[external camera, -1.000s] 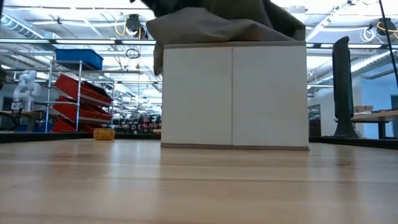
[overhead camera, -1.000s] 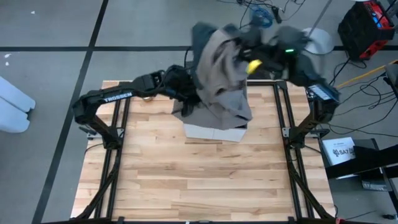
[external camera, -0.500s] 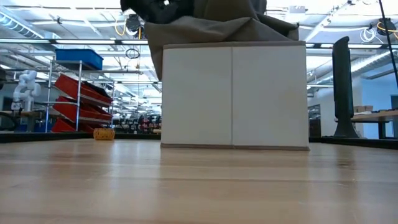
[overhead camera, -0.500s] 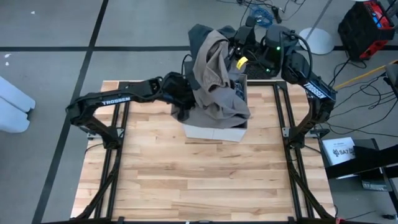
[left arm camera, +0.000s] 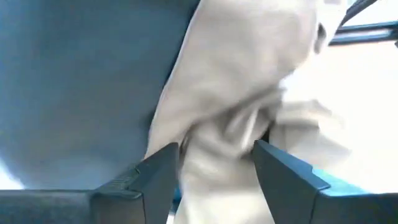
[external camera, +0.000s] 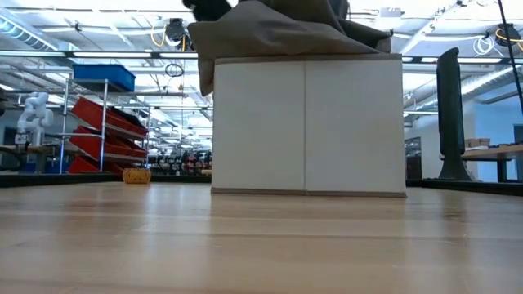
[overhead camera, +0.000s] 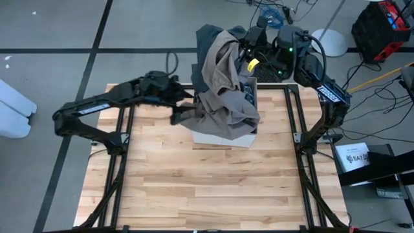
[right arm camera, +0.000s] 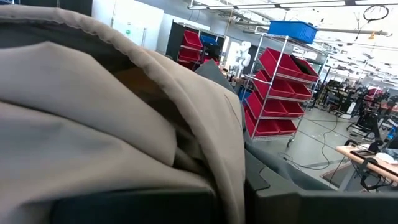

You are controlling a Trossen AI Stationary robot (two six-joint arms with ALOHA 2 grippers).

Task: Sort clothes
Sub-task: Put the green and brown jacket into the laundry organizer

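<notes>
Khaki fabric is the whole story right now, so look at what your left gripper (overhead camera: 176, 115) has just done: half a second back it was tucked in against the pile at the box's left side, and now the arm has swung out to the left with the jaws spread apart, as the left wrist view shows with the two dark fingers (left arm camera: 155, 177) standing wide either side of a fold of the khaki garment (overhead camera: 223, 71). That reads to me like a release, not a fresh grab, so the khaki piece probably isn't going anywhere with that arm until you close again. The garment itself sits heaped on top of the white fabric box (overhead camera: 223, 137) at the far middle of the table (overhead camera: 213, 188), draped over its left edge, with a darker grey-green garment (overhead camera: 210, 35) peeking out behind it. Your right gripper is up at the far right side of the pile; its fingers are shut, and its wrist camera shows khaki cloth between them and the room beyond. What you get from the high view is the arm layout and how the pile hangs. The low view only gives you the box front and a cloth edge spilling over the top left corner, with just a dark bit of what's likely your left gripper at the top edge.
</notes>
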